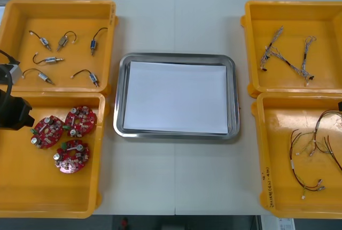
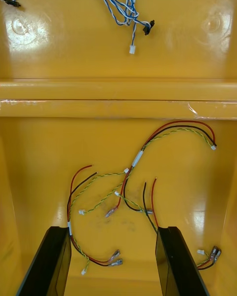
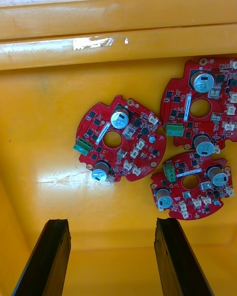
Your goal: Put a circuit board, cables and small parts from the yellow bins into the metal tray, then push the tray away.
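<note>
Three circuit boards [image 3: 121, 138] are bunched, edges touching, in the near left yellow bin [image 3: 44, 192], with the left gripper [image 3: 111, 256] held wide above them; a neighbour may be dragged along. Over the tangled cables [image 2: 129, 175] in the near right bin [image 2: 39, 148], the right gripper [image 2: 112, 261] is likewise spread wide; several may be lifted.

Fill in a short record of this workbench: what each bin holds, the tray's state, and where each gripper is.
Tray: white inside, nothing in it
Far-left bin: six small metal parts
Near-left bin: three circuit boards
Far-right bin: blue and white cables
Near-right bin: red and yellow cables
Left gripper: open, over the circuit boards
Right gripper: open, over the red and yellow cables
</note>
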Robot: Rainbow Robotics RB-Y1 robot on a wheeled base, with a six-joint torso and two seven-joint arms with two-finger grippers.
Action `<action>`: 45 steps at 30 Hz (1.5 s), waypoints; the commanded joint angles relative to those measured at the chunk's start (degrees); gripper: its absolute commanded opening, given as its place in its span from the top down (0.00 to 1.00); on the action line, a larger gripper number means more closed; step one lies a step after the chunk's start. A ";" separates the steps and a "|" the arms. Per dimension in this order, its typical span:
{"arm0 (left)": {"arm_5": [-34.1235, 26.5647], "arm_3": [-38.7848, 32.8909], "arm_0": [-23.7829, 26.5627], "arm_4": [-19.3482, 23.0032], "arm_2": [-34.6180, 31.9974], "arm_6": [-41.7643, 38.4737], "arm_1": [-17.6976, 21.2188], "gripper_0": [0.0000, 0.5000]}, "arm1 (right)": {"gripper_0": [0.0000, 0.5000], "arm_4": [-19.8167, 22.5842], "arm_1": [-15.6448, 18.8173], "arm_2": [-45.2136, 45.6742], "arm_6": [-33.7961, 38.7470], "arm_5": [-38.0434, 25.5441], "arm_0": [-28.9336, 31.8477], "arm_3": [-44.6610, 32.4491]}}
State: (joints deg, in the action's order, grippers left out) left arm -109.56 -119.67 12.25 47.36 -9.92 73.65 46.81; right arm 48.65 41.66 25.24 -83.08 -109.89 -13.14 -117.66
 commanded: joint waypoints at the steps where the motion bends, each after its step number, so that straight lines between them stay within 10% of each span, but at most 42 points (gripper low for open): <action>1: 0.31 -1.53 -0.82 0.36 -1.77 -4.57 2.49 0.00 | 0.00 -0.14 2.46 1.31 1.43 -0.11 0.75 -0.47; 45: 1.80 -0.04 -3.72 1.51 -1.95 -4.30 0.12 0.00 | 0.00 -0.05 1.94 2.62 0.99 -0.11 2.59 -0.55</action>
State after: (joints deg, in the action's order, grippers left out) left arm -109.34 -119.53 9.66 48.20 -9.94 73.65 46.69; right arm 48.64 41.70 25.38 -83.08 -109.89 -12.44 -117.64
